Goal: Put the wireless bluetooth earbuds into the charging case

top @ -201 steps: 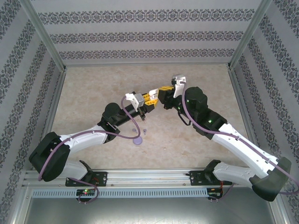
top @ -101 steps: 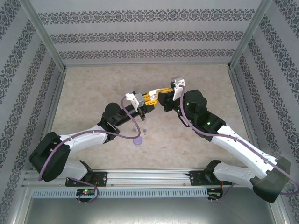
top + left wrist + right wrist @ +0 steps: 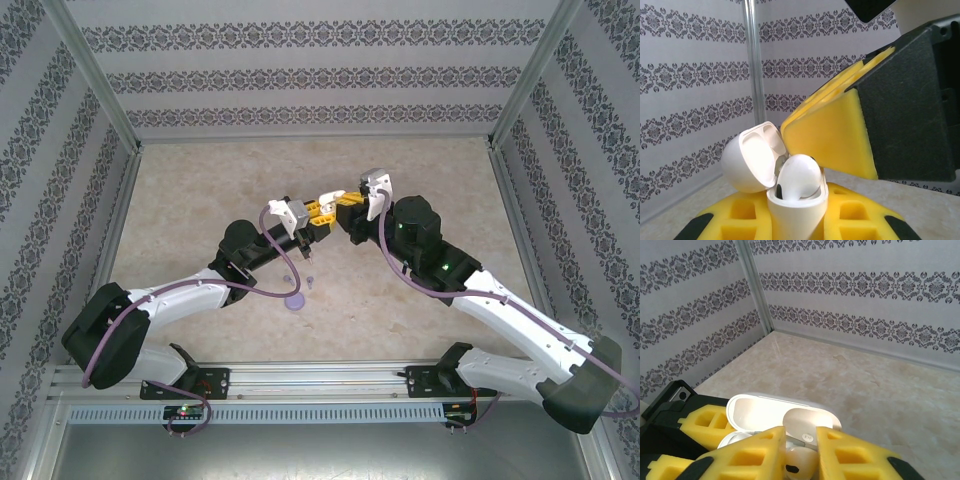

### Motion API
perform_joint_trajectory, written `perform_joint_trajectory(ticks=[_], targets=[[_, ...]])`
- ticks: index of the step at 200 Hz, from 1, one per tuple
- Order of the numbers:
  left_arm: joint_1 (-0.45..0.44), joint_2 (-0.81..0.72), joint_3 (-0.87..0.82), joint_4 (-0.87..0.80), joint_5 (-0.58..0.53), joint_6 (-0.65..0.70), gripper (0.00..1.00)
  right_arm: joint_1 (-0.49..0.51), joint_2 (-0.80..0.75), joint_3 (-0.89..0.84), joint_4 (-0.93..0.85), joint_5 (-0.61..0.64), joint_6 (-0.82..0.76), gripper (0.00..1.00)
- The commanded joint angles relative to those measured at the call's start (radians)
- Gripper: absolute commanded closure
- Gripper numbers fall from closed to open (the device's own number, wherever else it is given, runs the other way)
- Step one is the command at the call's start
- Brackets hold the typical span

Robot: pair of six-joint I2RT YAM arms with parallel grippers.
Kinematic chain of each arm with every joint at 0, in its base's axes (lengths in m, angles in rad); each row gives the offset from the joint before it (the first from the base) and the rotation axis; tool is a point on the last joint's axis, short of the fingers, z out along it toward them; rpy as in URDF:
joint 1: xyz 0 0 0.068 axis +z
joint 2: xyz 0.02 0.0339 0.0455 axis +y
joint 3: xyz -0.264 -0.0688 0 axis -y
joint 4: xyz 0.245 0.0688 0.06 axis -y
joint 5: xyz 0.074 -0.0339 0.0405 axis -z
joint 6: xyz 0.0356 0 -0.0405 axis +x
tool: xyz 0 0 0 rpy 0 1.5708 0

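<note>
Earbud (image 3: 797, 177), white glossy plastic: sitting bulb-up in the mouth of the white rounded plastic charging case (image 3: 800, 207), stem hidden in the well, apparently not yet fully seated. Hinged lid (image 3: 752, 160) is hanging open toward frame left. Left gripper (image 3: 799, 227) is clamping the case upright. Right gripper (image 3: 799, 440) is pinching the earbud between yellow pads from above, so it is the nearer. Long axis is running vertical, calling for straight-down travel. Purple rounded item (image 3: 294, 300) is lying well apart, lower centre of the overhead view.
</note>
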Motion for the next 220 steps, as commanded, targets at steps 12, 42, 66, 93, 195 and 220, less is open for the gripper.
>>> perform_joint_trajectory(ticks=[12,42,66,93,195,220], targets=[[-0.007,-0.014,0.035,0.079,0.013,-0.014,1.0,0.031,0.024,0.014,-0.068,-0.037,0.001,0.69],[-0.009,-0.01,0.033,0.082,0.01,-0.014,1.0,0.031,0.019,0.027,-0.073,-0.018,0.012,0.62],[-0.01,-0.01,0.032,0.083,0.008,-0.013,1.0,0.031,0.008,0.037,-0.088,-0.004,0.022,0.6],[-0.01,-0.012,0.029,0.082,0.001,-0.01,1.0,0.031,-0.012,0.034,-0.107,0.005,0.03,0.59],[-0.01,-0.007,0.034,0.067,-0.011,0.005,1.0,0.028,-0.071,-0.004,-0.134,0.021,0.07,0.42],[-0.01,-0.003,0.032,0.067,-0.01,0.009,1.0,0.022,-0.095,0.008,-0.141,0.016,0.087,0.36]])
